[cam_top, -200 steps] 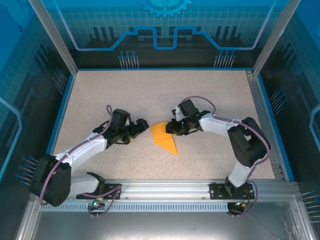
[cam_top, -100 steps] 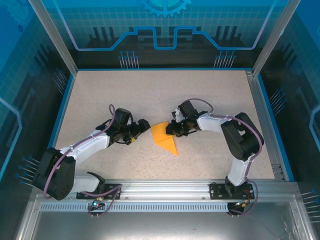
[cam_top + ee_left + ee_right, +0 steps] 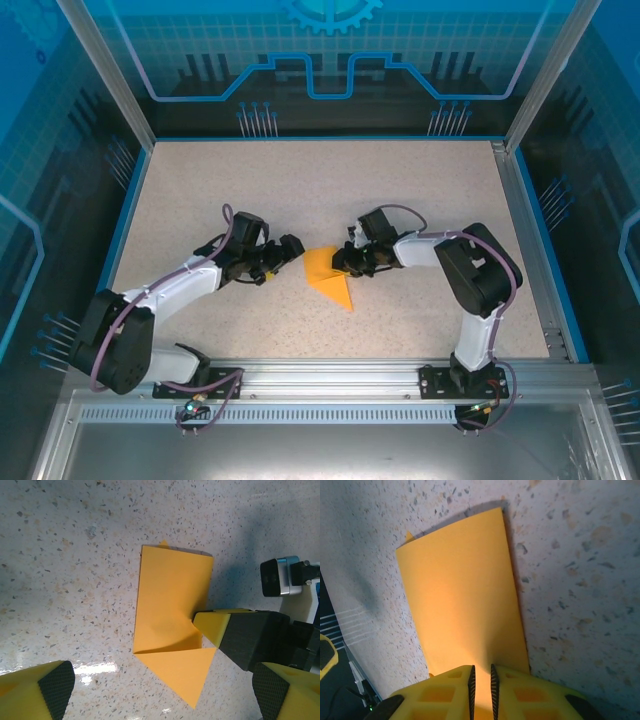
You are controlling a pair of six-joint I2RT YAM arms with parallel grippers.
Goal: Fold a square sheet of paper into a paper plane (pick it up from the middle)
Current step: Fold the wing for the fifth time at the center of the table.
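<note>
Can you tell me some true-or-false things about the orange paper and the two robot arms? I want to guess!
1. The paper is orange-yellow. True.
2. The right jaws are pinched shut on the paper's edge. True.
3. The left jaws are squeezing the paper too. False: they stand wide open beside it and hold nothing.
4. The paper is already a finished slim dart. False: it is only partly folded, a rectangular part with a triangle at one end.
5. The paper lies on the speckled table. True.
</note>
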